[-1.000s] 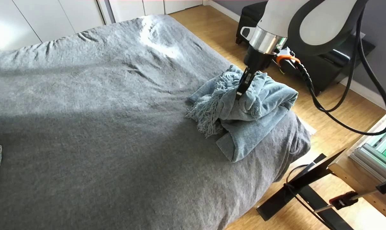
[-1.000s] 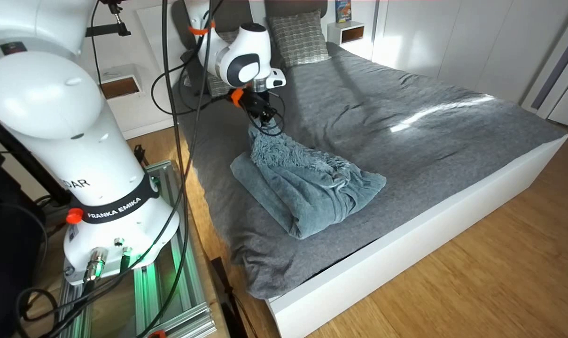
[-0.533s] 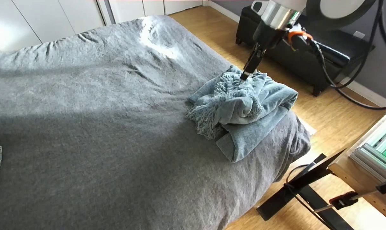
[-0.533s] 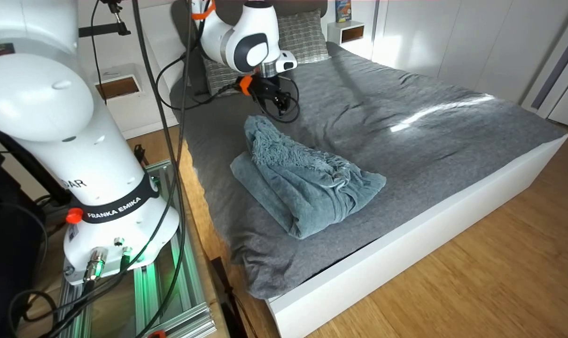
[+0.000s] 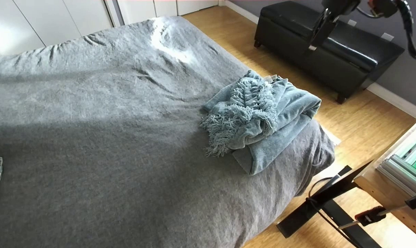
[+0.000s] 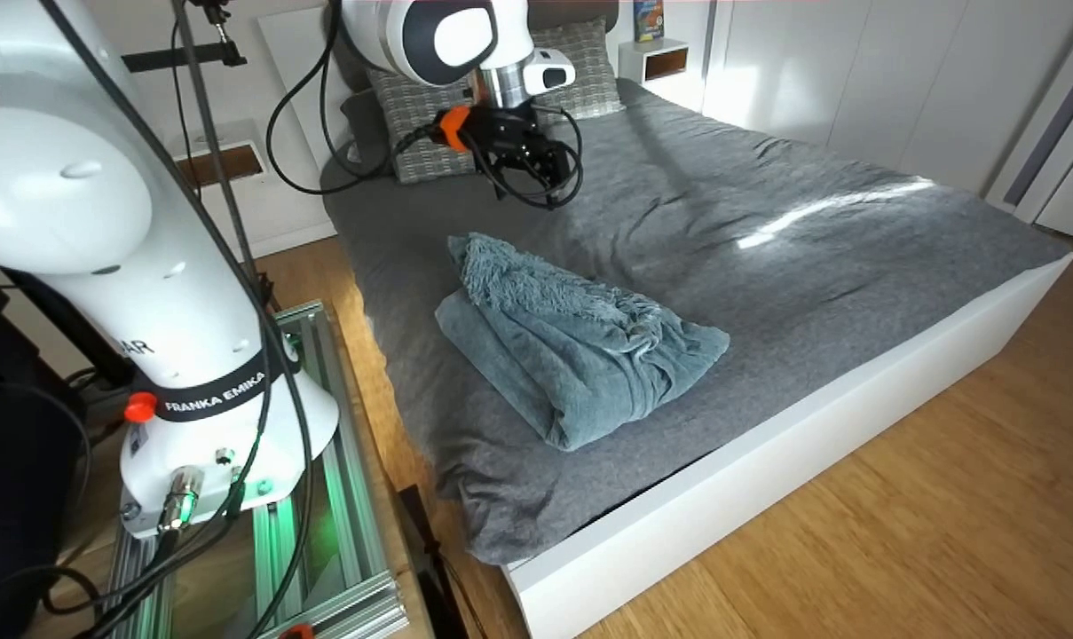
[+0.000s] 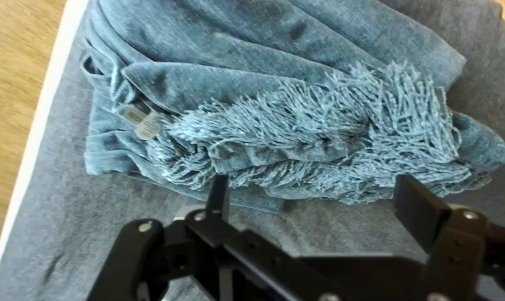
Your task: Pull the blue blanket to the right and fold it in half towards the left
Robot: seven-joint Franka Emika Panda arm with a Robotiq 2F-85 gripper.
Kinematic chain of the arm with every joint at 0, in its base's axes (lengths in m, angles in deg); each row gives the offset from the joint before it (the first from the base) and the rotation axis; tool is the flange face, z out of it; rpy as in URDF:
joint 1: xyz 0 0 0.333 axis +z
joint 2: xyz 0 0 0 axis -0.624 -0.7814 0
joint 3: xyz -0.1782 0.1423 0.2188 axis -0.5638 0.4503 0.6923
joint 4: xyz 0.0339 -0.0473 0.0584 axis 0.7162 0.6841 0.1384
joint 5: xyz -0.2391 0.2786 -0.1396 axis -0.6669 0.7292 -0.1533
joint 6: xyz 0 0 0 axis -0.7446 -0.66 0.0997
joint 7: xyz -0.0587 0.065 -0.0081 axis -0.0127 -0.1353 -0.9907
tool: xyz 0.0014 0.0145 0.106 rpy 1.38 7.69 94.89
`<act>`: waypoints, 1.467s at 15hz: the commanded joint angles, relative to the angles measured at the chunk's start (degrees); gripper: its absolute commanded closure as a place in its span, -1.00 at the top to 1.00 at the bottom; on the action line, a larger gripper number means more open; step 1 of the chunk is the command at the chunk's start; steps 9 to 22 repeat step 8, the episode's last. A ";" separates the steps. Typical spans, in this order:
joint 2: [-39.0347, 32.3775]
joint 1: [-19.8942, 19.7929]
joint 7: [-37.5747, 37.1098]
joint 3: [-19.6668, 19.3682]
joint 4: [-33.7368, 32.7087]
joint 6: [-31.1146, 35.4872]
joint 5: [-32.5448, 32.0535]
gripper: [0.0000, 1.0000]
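The blue blanket (image 5: 292,103) lies bunched and folded near the bed's corner in both exterior views. Its fringe (image 7: 302,113) rests on top and along one edge in the wrist view, with a pale tag (image 7: 148,127) showing beside it. My gripper (image 7: 313,183) stands open, its fingers (image 7: 419,209) wide apart with nothing held. In an exterior view the gripper (image 6: 529,197) hangs in the air above the bed, clear of the blanket (image 6: 580,355) on its pillow side.
A large grey cover (image 6: 749,213) spreads over the bed, edged by a white bed frame (image 6: 767,475). Pillows (image 6: 573,75) sit at the headboard. The arm's base (image 6: 225,444) is beside the bed. A black bench (image 5: 283,31) stands across the floor.
My gripper has let go of the blanket's fringed edge, opened wide and risen away from it. The released fringe has dropped and spread onto the folded blanket and bed cover.
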 commanded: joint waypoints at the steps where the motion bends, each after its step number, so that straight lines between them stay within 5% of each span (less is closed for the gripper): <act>1: 12.03 -0.59 8.63 -7.06 6.91 -5.41 2.34 1.00; 3: 11.65 0.42 18.17 -12.94 4.07 -6.27 2.15 1.00; 4: 9.07 1.23 10.64 -11.12 4.57 -3.98 0.07 1.00; 6: 10.89 0.96 15.49 -14.15 4.18 -5.07 0.07 1.00; 22: 10.99 1.03 16.37 -14.48 4.06 -5.17 0.11 1.00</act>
